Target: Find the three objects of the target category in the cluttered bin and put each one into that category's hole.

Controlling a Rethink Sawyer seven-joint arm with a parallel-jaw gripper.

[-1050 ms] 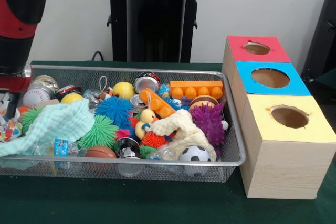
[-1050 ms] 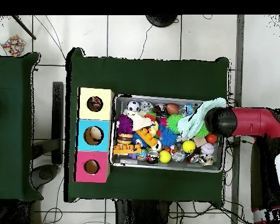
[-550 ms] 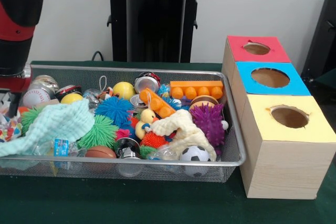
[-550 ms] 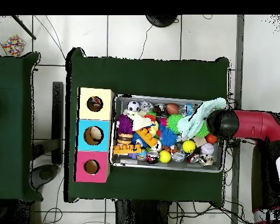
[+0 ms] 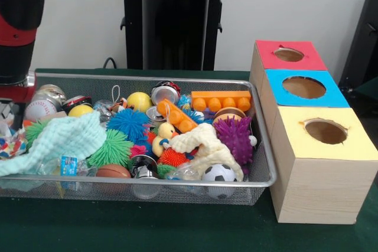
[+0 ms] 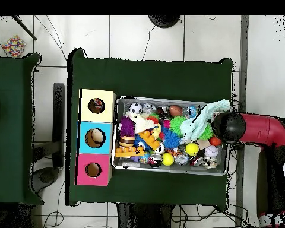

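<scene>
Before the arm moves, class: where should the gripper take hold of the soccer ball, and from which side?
Grip the soccer ball across its round middle, coming straight down from above. It sits in the bin's corner, with mesh walls close on two sides and the cream cloth against it, so probably only its top is free.

Arm [image 5: 18, 25] cut off by front view's left and top edges; gripper mostly out of view too, finger state unreadable. Mint cloth [image 5: 56, 143] covers toys beneath. Patterned object [image 5: 9, 144] at left edge, perhaps fabric, mostly cropped. Overhead: box holes [image 6: 95, 138] too small to read contents; arm [image 6: 252, 127] covers bin's end.
</scene>
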